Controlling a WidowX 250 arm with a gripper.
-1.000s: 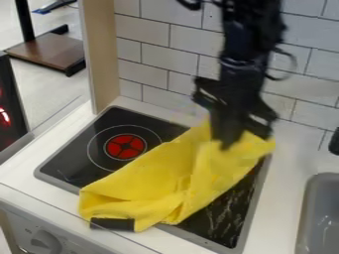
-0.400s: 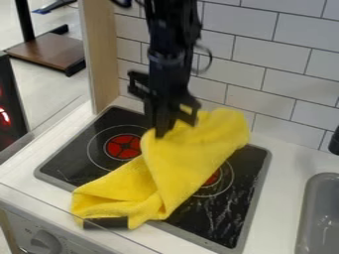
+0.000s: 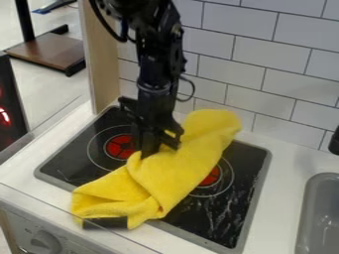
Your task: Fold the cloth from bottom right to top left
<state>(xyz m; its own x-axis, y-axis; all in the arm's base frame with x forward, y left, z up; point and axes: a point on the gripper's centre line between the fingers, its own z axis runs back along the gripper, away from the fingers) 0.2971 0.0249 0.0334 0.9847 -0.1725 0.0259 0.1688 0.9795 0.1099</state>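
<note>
My gripper point(image 3: 148, 152) points down over the middle of the stove top, shut on the left edge of the yellow cloth point(image 3: 182, 168). The cloth lies diagonally across the cooktop in a long, bunched shape. Its upper end rests toward the back wall, and its lower left end overlaps the front edge of the stove by a black strip. One layer is doubled over near the fingertips, which partly hide the cloth's edge.
The black cooktop point(image 3: 222, 218) has two red burner marks, the right one partly covered. A tiled wall point(image 3: 291, 84) stands behind, a wooden panel point(image 3: 102, 59) at the back left. A grey sink point(image 3: 321, 213) is at the right, a knob point(image 3: 45, 242) at the front left.
My gripper has moved left and then down, carrying the cloth's held part across. The cloth's right side has come off the right of the cooktop and now lies more upright toward the wall.
</note>
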